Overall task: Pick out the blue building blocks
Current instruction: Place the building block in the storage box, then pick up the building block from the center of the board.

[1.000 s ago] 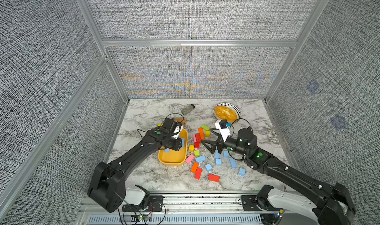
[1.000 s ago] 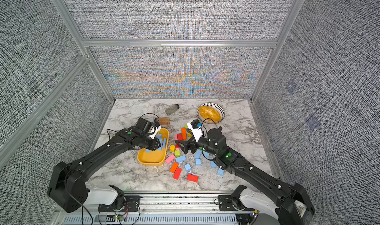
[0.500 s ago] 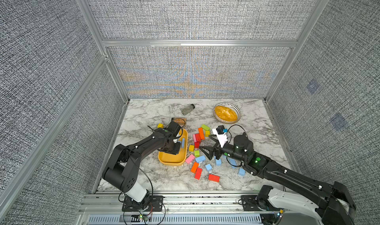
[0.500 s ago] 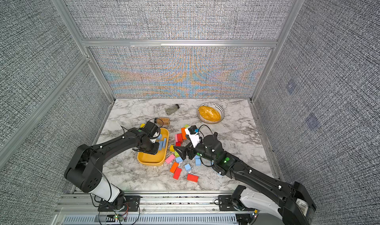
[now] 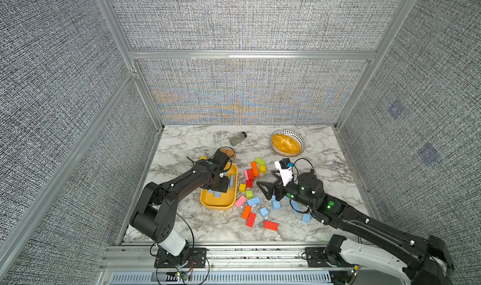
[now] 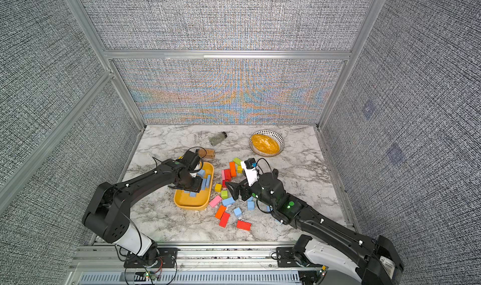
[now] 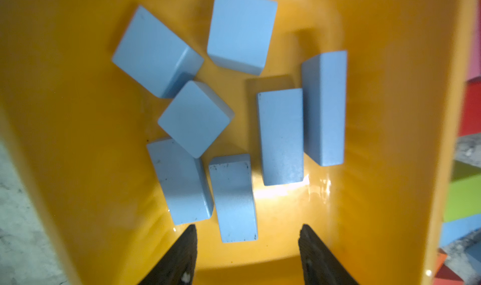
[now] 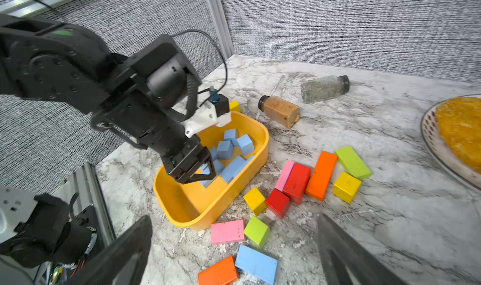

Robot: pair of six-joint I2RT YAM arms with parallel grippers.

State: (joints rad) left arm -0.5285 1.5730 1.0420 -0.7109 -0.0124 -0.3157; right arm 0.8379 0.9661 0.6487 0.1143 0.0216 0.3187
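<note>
Left claw (image 7: 248, 229) hangs inside the glossy yellow tray (image 7: 78, 114), jaws apart and clamped on nothing. Seven matte blue blocks (image 7: 281, 137), cubes and longer bricks, lie loose in the tray, one just ahead of the tips. Right claw (image 8: 234, 217) stands wide apart and empty above the marbled worktop (image 5: 182, 145). There, further blue blocks lie scattered among other blocks (image 8: 321, 175) in red, orange, pink, yellow and green.

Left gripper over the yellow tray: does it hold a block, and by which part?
Nothing is held. The left gripper is open; the nearest blue block lies loose in the yellow tray, touching neither finger.
</note>
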